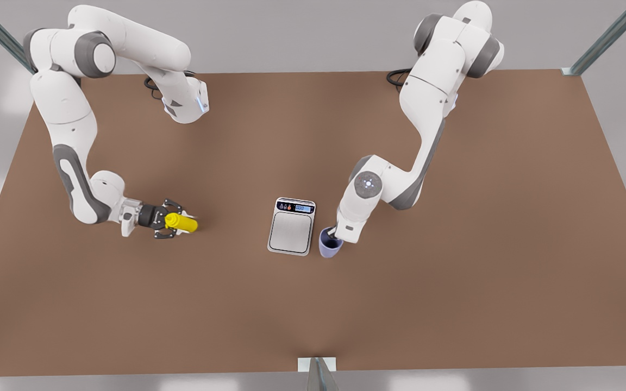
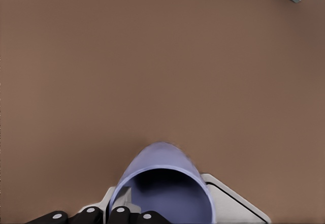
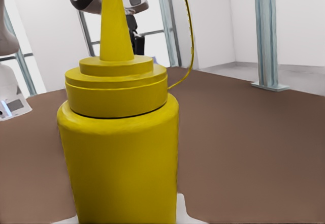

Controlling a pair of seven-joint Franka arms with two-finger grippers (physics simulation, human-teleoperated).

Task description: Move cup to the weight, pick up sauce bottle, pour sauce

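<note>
Front view: the right gripper (image 1: 174, 222), on the arm at the front view's left, has its dark fingers (image 1: 173, 205) set on either side of the sauce bottle (image 1: 181, 222) and closed against its yellow body. The bottle is close to the brown table (image 1: 454, 282) with its long axis roughly vertical and its nozzle up; bottle and weight are well apart. In the right wrist view the sauce bottle (image 3: 119, 148) rises from the grip with its pointed nozzle cap (image 3: 114, 21) pointing up.

The left gripper (image 1: 335, 234), on the arm at the front view's right, is down at the rim of the cup (image 1: 329, 244); how far its fingers are apart cannot be told. The cup stands just beside the weight's edge on the front view's right, mouth upward. In the left wrist view the cup (image 2: 162, 183) shows its dark inside, with a corner of the weight (image 2: 233, 206) beside it.
</note>
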